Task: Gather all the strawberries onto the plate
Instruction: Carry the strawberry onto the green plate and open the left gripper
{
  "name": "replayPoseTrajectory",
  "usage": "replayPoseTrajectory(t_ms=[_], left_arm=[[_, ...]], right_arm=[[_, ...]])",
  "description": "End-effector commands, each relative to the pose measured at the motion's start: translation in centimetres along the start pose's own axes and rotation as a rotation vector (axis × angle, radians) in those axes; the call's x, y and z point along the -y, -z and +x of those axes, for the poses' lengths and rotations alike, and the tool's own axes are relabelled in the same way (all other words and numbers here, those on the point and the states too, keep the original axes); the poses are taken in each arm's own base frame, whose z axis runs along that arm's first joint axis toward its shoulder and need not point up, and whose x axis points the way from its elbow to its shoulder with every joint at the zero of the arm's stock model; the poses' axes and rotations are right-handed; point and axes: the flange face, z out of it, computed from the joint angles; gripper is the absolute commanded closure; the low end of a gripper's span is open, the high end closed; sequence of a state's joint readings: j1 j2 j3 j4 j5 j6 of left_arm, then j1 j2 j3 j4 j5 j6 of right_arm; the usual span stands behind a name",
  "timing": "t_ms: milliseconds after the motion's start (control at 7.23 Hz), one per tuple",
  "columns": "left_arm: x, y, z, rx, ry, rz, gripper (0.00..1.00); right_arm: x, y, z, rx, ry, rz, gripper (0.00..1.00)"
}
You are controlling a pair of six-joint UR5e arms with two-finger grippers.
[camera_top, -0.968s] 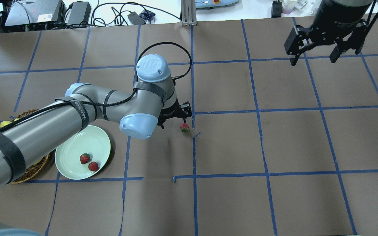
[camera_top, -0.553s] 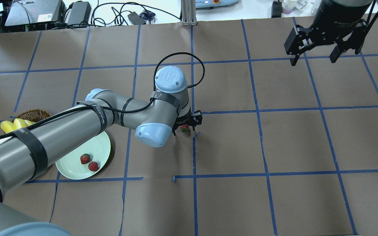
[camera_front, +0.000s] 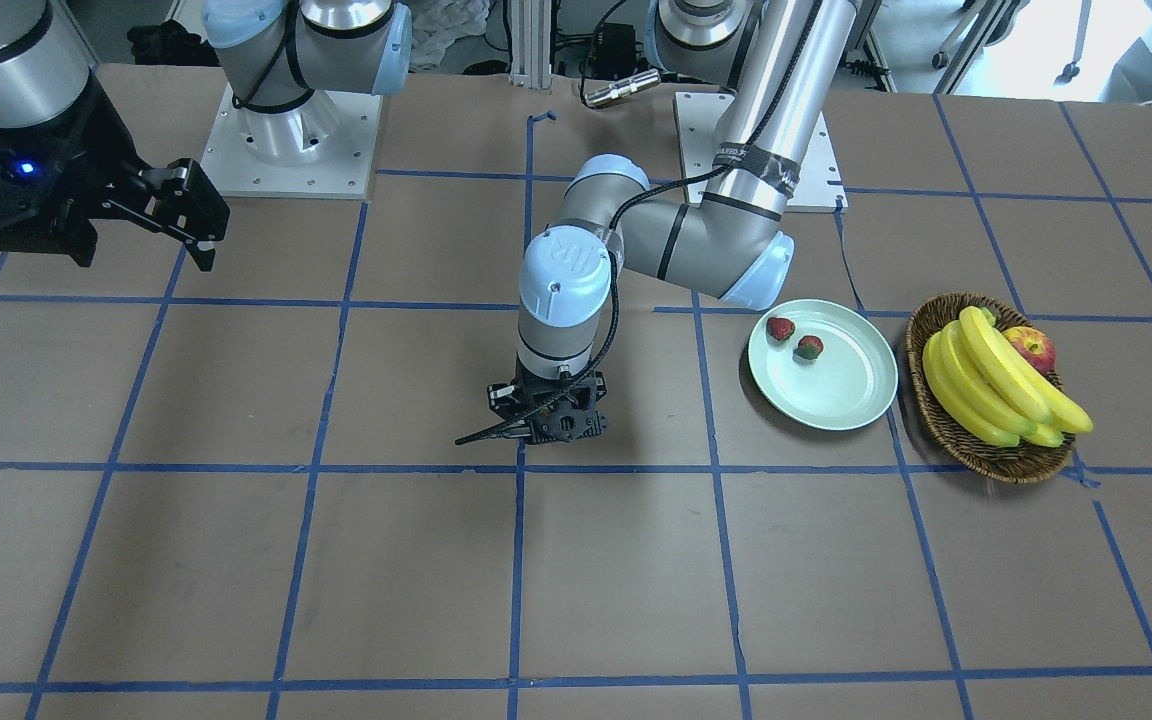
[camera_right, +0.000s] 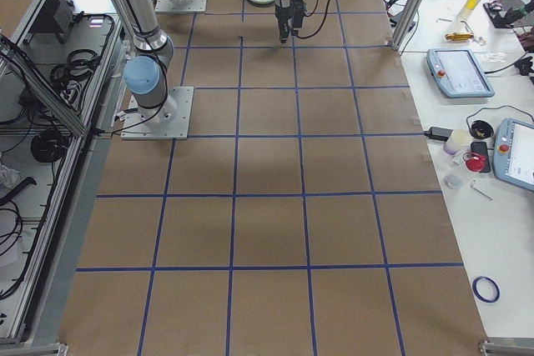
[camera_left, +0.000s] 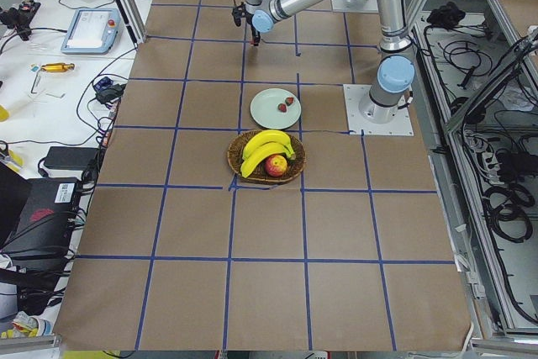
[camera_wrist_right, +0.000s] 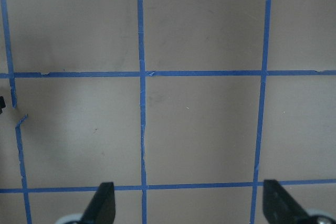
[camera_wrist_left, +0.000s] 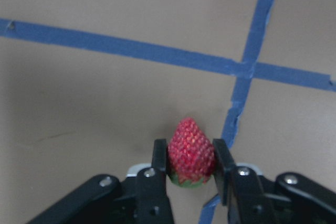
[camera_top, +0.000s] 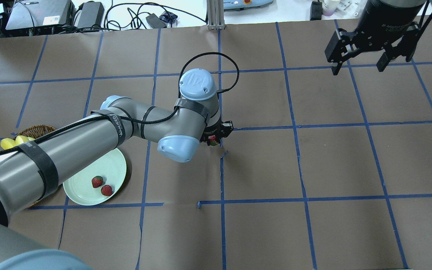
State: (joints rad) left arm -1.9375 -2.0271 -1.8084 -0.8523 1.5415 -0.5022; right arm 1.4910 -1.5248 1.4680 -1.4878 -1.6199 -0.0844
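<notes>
My left gripper [camera_wrist_left: 191, 156] is shut on a red strawberry [camera_wrist_left: 190, 150], its two fingers pressed against the berry's sides, low over the brown table at its middle. In the overhead view the same strawberry [camera_top: 213, 140] peeks out under the left gripper [camera_top: 216, 137]. Two more strawberries [camera_top: 96, 182] [camera_top: 106, 190] lie on the pale mint-green plate [camera_top: 81, 187] at the left, also seen in the front view [camera_front: 836, 385]. My right gripper [camera_top: 358, 62] hangs open and empty high over the far right of the table.
A brown wicker basket [camera_front: 996, 455] with bananas [camera_front: 996, 385] and a red-yellow apple [camera_front: 1031, 350] stands beside the plate. Blue tape lines [camera_top: 221, 176] grid the brown table cover. Cables and boxes lie beyond the far edge.
My left gripper has moved right over the third strawberry, come down around it and shut on it. The right arm has not moved.
</notes>
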Motion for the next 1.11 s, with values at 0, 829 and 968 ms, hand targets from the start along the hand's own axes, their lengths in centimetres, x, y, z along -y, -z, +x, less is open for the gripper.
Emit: replayPoseTrajectory(t_ms=[0,829,968], left_arm=[[0.9,2.7,-5.2,0.143,-0.066,-0.064,0.9],[3.3,3.1,-34.5,0.109,-0.252,-0.311,0.52],[3.1,3.1,-34.1,0.107,-0.248,-0.308,0.01]], right_arm=[[0.0,0.0,0.0,0.0,0.0,0.002,0.0],[0.1,-0.2,0.0,0.0,0.0,-0.001,0.0],[0.2,-0.1,0.0,-0.002,0.0,0.002,0.0]])
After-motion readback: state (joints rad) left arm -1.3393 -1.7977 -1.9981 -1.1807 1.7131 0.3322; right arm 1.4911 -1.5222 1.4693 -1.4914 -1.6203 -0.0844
